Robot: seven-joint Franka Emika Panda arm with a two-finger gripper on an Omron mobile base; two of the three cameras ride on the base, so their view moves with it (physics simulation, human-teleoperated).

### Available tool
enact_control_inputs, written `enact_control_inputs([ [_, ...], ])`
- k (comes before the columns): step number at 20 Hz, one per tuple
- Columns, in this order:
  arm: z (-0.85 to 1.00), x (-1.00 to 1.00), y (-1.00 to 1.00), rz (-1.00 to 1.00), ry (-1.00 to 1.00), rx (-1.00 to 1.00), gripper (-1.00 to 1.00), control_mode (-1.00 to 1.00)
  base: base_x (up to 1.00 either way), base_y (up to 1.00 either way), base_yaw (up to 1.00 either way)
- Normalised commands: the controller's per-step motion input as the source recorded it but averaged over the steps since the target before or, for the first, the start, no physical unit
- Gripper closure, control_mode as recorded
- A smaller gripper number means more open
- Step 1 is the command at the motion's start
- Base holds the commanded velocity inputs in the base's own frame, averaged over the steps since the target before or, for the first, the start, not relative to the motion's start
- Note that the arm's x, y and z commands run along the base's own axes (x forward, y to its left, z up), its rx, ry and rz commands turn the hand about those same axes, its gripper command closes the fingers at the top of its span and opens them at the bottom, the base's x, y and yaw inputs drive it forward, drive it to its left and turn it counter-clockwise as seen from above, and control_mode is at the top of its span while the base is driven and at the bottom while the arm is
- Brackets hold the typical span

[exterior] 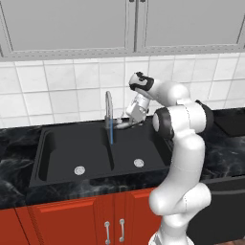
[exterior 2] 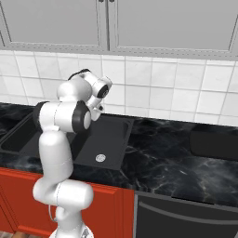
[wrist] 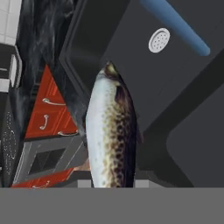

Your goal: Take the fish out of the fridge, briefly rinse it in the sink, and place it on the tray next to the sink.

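Fish (wrist: 110, 131), one, speckled brown over a silvery belly, is clamped in the jaws, which are held about half open by it; the jaws (exterior: 125, 123) hold it over the right basin of the sink (exterior: 57, 158), just right of the faucet (exterior: 108, 107). A blue stream of water (exterior: 111, 131) runs down from the spout beside it. The black sink has two basins, each with one round silver drain. It is set in a dark marble table (exterior 2: 172, 158) above red cabinets (exterior: 72, 222).

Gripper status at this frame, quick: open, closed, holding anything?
Gripper: closed on the fish, held over the sink near the running faucet.
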Motion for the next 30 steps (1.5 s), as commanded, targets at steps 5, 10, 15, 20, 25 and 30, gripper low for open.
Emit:
enact_control_inputs([
  [5,-0.04,0.24,0.0,0.0,-0.02,0.0,1.0,-1.0,0.0,0.0,0.0],
  [10,-0.13,0.39,0.0,-0.01,0.0,-0.04,1.0,-1.0,0.0,0.0,0.0],
  [15,-0.26,0.3,0.0,0.0,0.0,0.0,1.0,-1.0,0.0,0.0,0.0],
  [20,-0.28,0.01,0.08,0.0,0.0,0.0,1.0,-1.0,0.0,0.0,0.0],
  [25,-0.21,0.1,0.19,0.0,0.0,0.0,1.0,-1.0,0.0,0.0,0.0],
  [30,-0.02,0.24,0.16,0.0,0.0,0.0,1.0,-1.0,0.0,0.0,0.0],
])
